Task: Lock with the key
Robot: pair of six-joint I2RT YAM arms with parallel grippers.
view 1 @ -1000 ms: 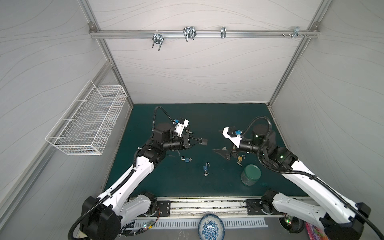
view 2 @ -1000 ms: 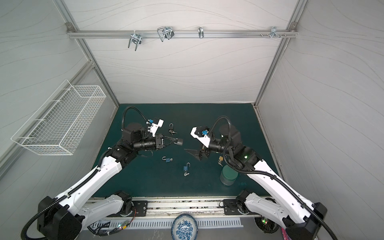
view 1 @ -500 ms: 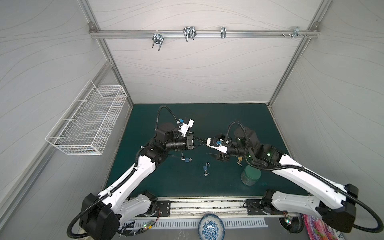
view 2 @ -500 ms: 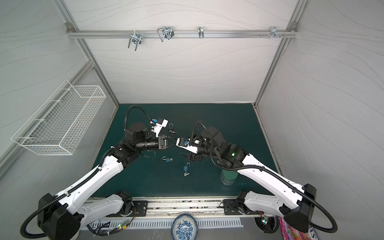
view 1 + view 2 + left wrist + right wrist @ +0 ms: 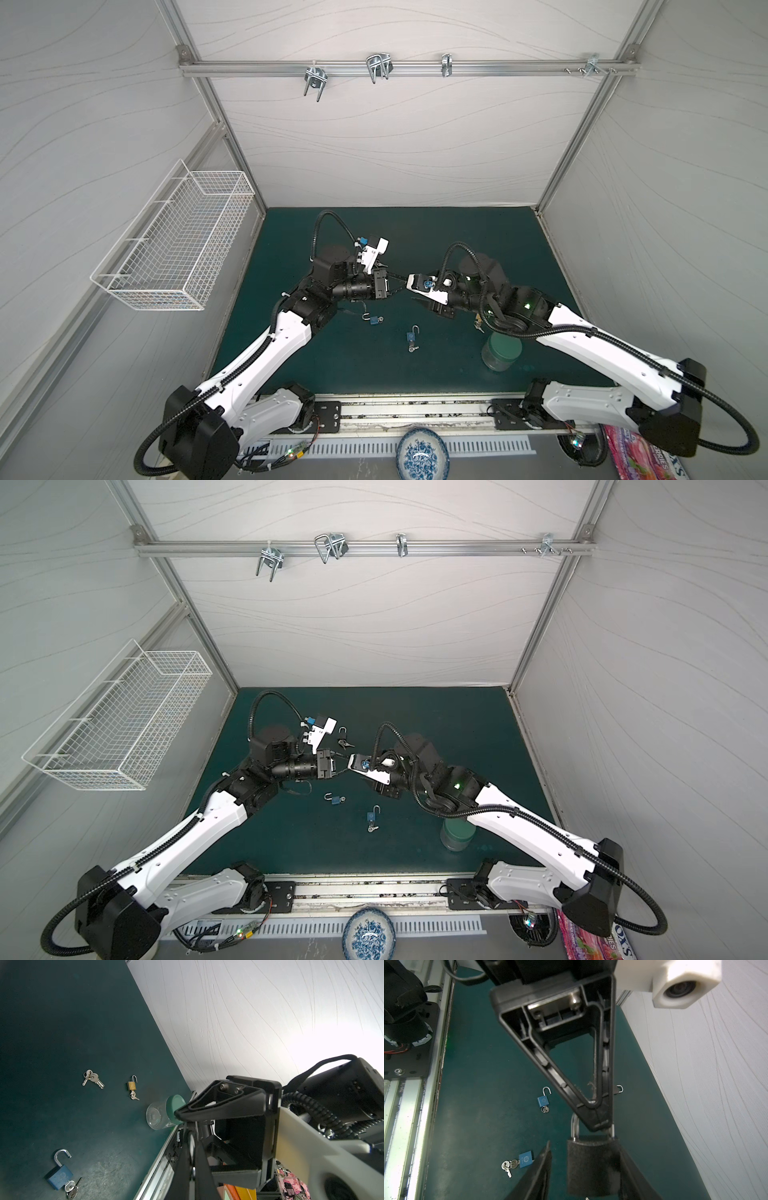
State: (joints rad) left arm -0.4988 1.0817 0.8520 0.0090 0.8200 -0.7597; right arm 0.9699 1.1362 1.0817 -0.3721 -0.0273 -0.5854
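Observation:
A black padlock [image 5: 591,1163] hangs in mid-air above the green mat. My left gripper [image 5: 600,1126] is shut on its steel shackle [image 5: 574,1126]. In the left wrist view the left gripper [image 5: 191,1157] shows its fingers pressed together on a thin metal piece. My right gripper [image 5: 583,1147] stands open around the padlock body: one finger [image 5: 633,1178] lies against it and the other finger [image 5: 537,1174] stays a small gap away. In both top views the two grippers meet at mid-table [image 5: 399,286] [image 5: 345,769]. The padlock's key is hidden.
Two blue padlocks with open shackles and keys lie on the mat [image 5: 374,319] [image 5: 412,334]. A brass padlock [image 5: 132,1085] and a loose key bunch [image 5: 92,1078] lie further off. A green-lidded jar [image 5: 500,351] stands under the right arm. A wire basket [image 5: 178,245] hangs on the left wall.
The right arm has swung left to meet the left gripper, and its jaws have narrowed around the padlock body. The left arm has barely moved and keeps its hold.

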